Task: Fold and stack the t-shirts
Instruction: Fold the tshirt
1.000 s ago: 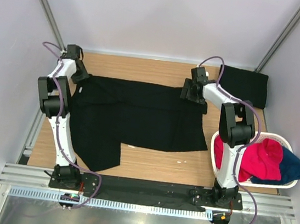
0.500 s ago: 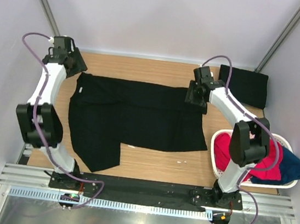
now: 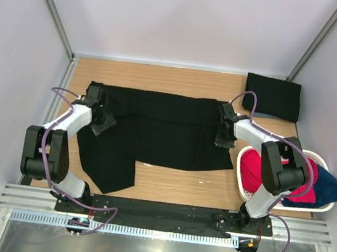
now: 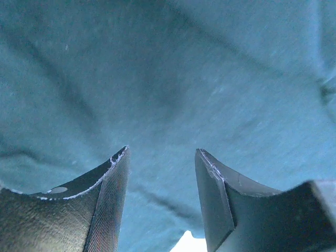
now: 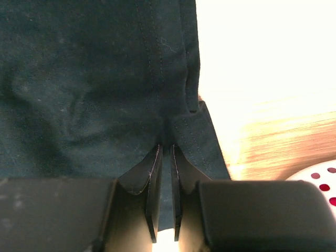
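Observation:
A black t-shirt (image 3: pixel 155 130) lies spread across the wooden table, its lower left part hanging toward the near edge. My left gripper (image 3: pixel 103 122) rests low on the shirt's left side. In the left wrist view the left gripper (image 4: pixel 161 155) is open, and cloth (image 4: pixel 168 79) fills the view beyond the fingers. My right gripper (image 3: pixel 222 135) is at the shirt's right edge. In the right wrist view the right gripper (image 5: pixel 166 149) is shut on a pinched fold of the stitched hem (image 5: pixel 184 121). A second black t-shirt (image 3: pixel 272 96) lies folded at the back right corner.
A white oval basket (image 3: pixel 320 160) with red and dark blue clothes stands at the right, close to the right arm; its rim (image 5: pixel 320 176) shows in the right wrist view. Bare wood (image 3: pixel 174 179) runs along the near edge. Grey walls enclose the table.
Both grippers came from the table's far side toward the near side. The left one moved over the shirt's left part. The right one slid down the right edge and closed on the hem.

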